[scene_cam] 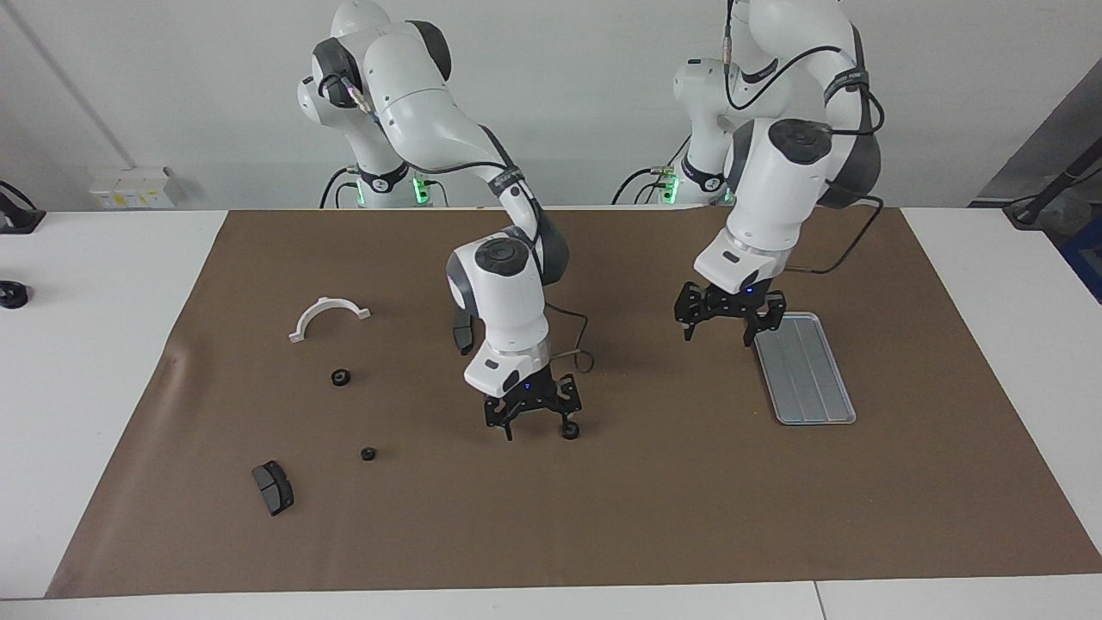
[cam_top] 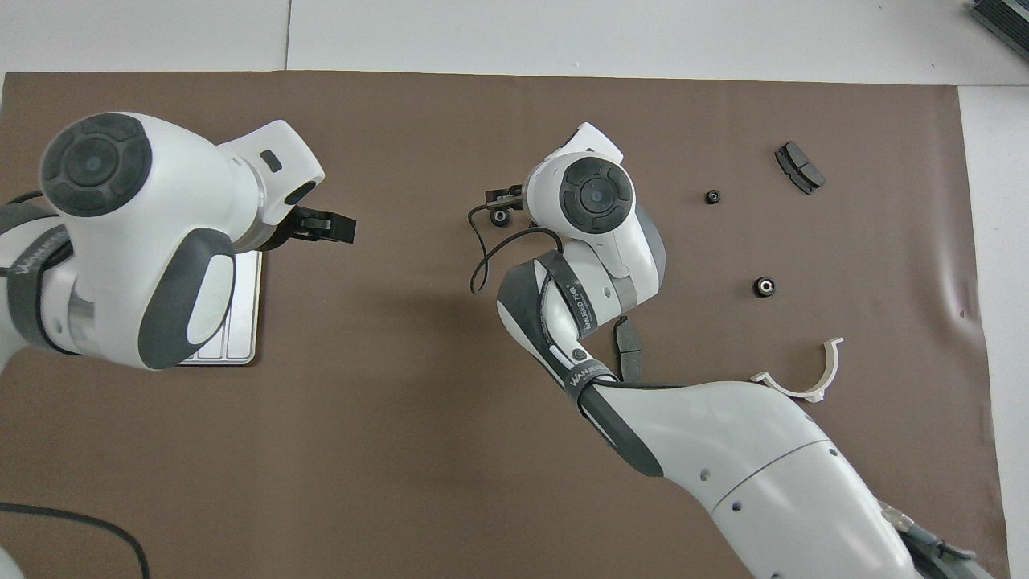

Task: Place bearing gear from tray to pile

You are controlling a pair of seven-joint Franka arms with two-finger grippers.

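The bearing gear [scene_cam: 569, 430] [cam_top: 500, 217], small and black, lies on the brown mat mid-table. My right gripper [scene_cam: 538, 428] [cam_top: 506, 205] hangs low and open over it, one fingertip right at the gear; I cannot tell whether they touch. My left gripper [scene_cam: 719, 336] [cam_top: 325, 227] is open and empty, raised over the mat at the corner of the silver tray [scene_cam: 805, 370] [cam_top: 241, 314]. The tray holds nothing. The pile is a white half-ring bracket [scene_cam: 327, 314] [cam_top: 804, 374] and two dark brake pads [scene_cam: 273, 487] [scene_cam: 463, 329], toward the right arm's end.
Two more small black gears [scene_cam: 341, 377] [scene_cam: 368, 453] lie among the pile parts. The right arm's forearm partly covers one brake pad [cam_top: 627, 358] in the overhead view. The mat's edge is wrinkled near the bracket.
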